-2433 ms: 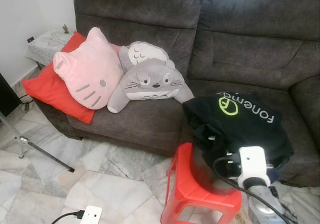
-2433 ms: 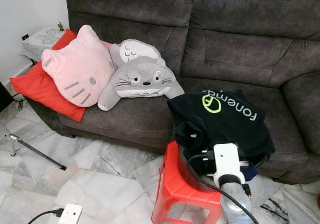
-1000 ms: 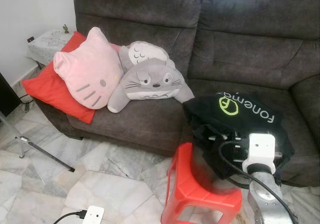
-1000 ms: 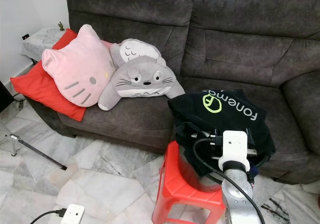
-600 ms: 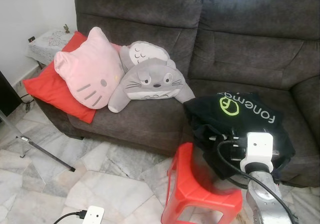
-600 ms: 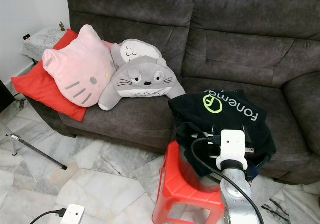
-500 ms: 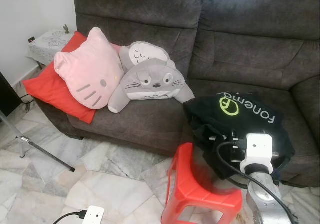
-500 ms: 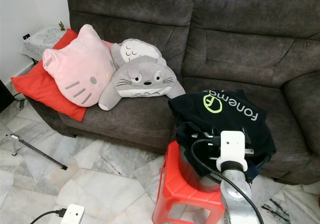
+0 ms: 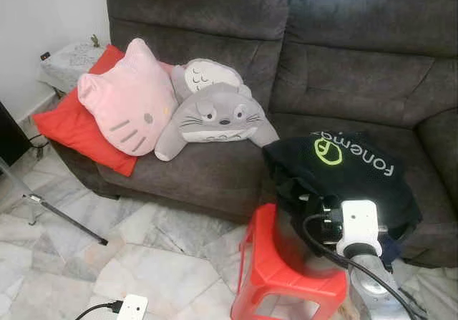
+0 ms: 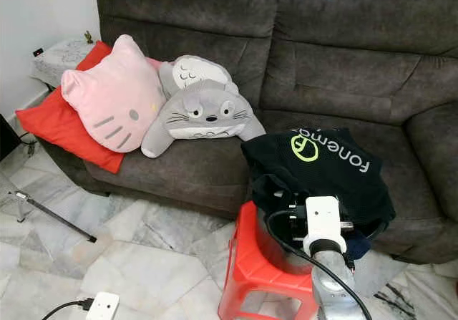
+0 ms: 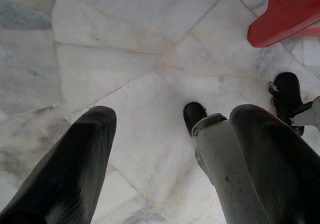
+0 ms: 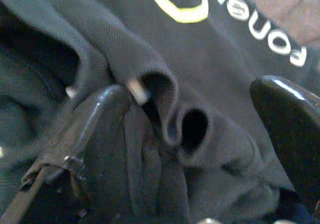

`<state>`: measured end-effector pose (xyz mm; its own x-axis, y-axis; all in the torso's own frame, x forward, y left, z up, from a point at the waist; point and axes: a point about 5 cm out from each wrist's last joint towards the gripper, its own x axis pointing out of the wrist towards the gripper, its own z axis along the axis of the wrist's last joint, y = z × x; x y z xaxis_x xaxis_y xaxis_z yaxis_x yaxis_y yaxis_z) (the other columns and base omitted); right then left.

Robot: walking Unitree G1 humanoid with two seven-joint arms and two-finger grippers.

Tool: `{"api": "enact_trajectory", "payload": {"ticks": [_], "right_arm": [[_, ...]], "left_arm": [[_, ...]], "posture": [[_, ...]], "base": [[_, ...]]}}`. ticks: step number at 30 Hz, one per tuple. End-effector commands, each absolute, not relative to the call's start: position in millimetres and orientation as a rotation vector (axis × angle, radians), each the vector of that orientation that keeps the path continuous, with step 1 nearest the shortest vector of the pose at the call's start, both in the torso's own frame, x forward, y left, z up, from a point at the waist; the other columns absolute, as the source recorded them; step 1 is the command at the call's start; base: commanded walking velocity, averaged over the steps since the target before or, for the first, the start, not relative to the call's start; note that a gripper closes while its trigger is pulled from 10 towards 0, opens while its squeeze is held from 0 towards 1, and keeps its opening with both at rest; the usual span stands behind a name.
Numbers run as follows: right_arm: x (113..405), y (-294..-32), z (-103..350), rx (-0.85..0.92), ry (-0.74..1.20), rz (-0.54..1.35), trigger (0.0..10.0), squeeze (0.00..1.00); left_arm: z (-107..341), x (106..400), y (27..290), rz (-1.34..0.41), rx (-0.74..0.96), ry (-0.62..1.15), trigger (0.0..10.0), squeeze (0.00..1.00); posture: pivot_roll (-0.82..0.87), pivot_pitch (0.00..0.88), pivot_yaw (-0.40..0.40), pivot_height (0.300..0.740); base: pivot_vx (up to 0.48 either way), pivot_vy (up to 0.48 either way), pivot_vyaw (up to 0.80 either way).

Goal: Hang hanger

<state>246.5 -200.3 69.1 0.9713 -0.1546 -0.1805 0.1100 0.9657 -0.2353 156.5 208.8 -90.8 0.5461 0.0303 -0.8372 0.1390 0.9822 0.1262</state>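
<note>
A black shirt (image 9: 343, 170) with a yellow-green logo lies bunched over a dark container on the red stool, in front of the sofa. My right arm's white wrist block (image 9: 360, 227) is right in front of it. In the right wrist view, my right gripper (image 12: 197, 96) is open, its fingers (image 12: 100, 119) spread wide around the shirt's folded collar (image 12: 165, 98). A small pale stub (image 12: 137, 89) pokes out of a fold beside one finger; I cannot tell what it is. My left gripper (image 11: 170, 134) hangs open over the marble floor.
A red plastic stool (image 9: 286, 277) stands under my right arm, against the dark grey sofa (image 9: 343, 62). A pink cat cushion (image 9: 129, 109), a grey plush (image 9: 215, 116) and a red cushion (image 9: 61, 123) fill the left seat. A tripod leg (image 9: 57, 220) lies on the floor.
My right wrist has shifted slightly left, closer to the shirt's front edge. The shirt and cushions have not moved.
</note>
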Motion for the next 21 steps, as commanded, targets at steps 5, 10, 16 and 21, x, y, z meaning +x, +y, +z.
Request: {"api": "enact_trajectory", "payload": {"ticks": [5, 10, 16, 21], "right_arm": [[241.8, -190.3, 79.6, -0.239, 0.155, -0.049, 10.0, 0.0], [232.8, -197.3, 72.3, -0.292, 0.228, -0.077, 10.0, 0.0], [228.3, -211.7, 70.2, -0.313, 0.26, -0.159, 10.0, 0.0], [227.6, -214.1, 67.9, -0.328, 0.301, -0.179, 10.0, 0.0]], "left_arm": [[-93.9, 149.4, 209.9, -0.069, 0.193, 1.028, 10.0, 0.0], [-94.1, 149.3, 209.3, -0.07, 0.191, 1.029, 10.0, 0.0], [-94.2, 148.9, 209.5, -0.07, 0.192, 1.03, 10.0, 0.0], [-94.1, 148.9, 210.4, -0.067, 0.192, 1.031, 10.0, 0.0]], "posture": [[-0.17, 0.0, -0.016, 0.74], [-0.17, 0.0, -0.017, 0.74], [-0.17, 0.0, -0.018, 0.74], [-0.17, 0.0, -0.019, 0.74]], "base": [[0.0, 0.0, 0.0], [0.0, 0.0, 0.0], [0.0, 0.0, 0.0], [0.0, 0.0, 0.0]]}}
